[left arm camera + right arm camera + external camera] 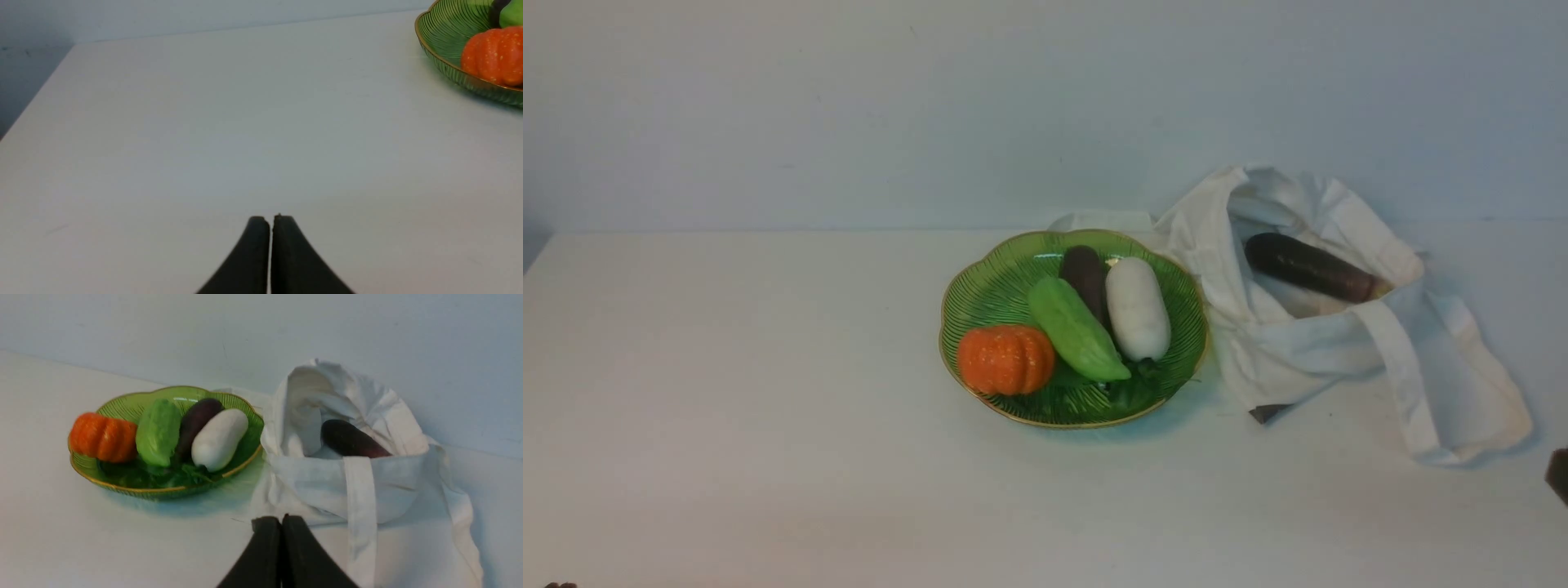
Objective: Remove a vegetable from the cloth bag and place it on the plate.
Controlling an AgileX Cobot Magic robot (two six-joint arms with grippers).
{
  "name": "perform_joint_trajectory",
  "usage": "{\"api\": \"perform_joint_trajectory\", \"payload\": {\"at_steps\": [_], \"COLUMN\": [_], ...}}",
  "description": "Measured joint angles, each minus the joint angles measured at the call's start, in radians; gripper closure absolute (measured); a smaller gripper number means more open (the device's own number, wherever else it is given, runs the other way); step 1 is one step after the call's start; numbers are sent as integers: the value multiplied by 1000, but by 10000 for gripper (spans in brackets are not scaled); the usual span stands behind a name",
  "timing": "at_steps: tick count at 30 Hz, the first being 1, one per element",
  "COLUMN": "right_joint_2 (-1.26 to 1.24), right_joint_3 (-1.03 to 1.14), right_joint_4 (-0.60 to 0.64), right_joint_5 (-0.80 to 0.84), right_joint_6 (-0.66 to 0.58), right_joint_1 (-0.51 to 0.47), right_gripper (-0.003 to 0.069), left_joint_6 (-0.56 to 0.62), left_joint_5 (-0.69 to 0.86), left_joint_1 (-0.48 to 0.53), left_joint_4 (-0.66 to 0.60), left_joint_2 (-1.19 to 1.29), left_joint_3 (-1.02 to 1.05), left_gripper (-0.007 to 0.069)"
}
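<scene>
Green vegetable (1076, 328): on plate (988, 286), between orange pumpkin (1005, 359) and dark eggplant (1083, 273), left of cloth bag (1307, 359). My left fingers (261, 230), my right fingers (269, 528): pressed together, holding nothing, above worktop (727, 367).

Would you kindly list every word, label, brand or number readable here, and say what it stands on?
None: no text, label, brand or number shows in any view. The cloth bag, the plate, the light-green vegetable, the pumpkin, the white radish, the eggplant on the plate, the eggplant in the bag and the table are plain wherever they show.
</scene>
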Motion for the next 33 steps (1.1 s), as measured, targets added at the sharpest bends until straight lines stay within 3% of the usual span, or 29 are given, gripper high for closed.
{"api": "perform_joint_trajectory", "payload": {"at_steps": [11, 33], "right_joint_2": [-264, -308], "right_joint_3": [208, 226], "right_joint_4": [-84, -90], "right_joint_5": [37, 62], "right_joint_6": [131, 149], "right_joint_1": [-187, -204], "right_gripper": [673, 673], "left_joint_6": [0, 0], "left_joint_5": [0, 0], "left_joint_1": [0, 0], "left_joint_4": [0, 0], "left_joint_2": [0, 0], "left_joint_3": [0, 0], "left_gripper": [629, 629]}}
